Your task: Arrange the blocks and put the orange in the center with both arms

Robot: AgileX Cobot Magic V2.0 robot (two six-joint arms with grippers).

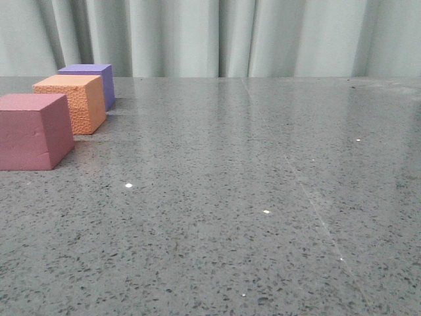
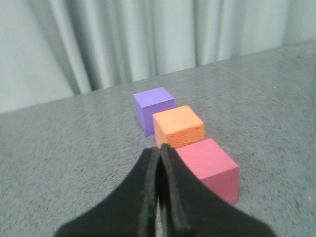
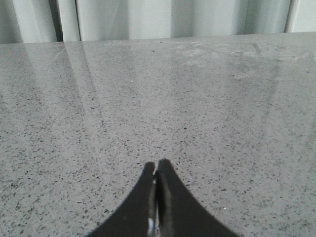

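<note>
- The orange cube point(image 1: 71, 102) sat at the far left of the worktop point(image 1: 250, 197), in the middle of a row that ran from near to far.
- The pink-red cube point(image 1: 33, 130) was nearest me and the purple cube point(image 1: 89, 82) farthest; each stood just beside the orange one, though I could not tell whether their faces touched.
- My left claw point(image 2: 159, 153) was closed and empty, hanging just short of the pink-red cube on the near side.
- My right claw point(image 3: 157, 168) was also closed on nothing, over bare worktop well apart from the blocks.
- I judged the arranging done, with orange already central, so this looked like the closing step.
- The next move, as I saw it, called only for keeping both claws away without nudging the row.
</note>
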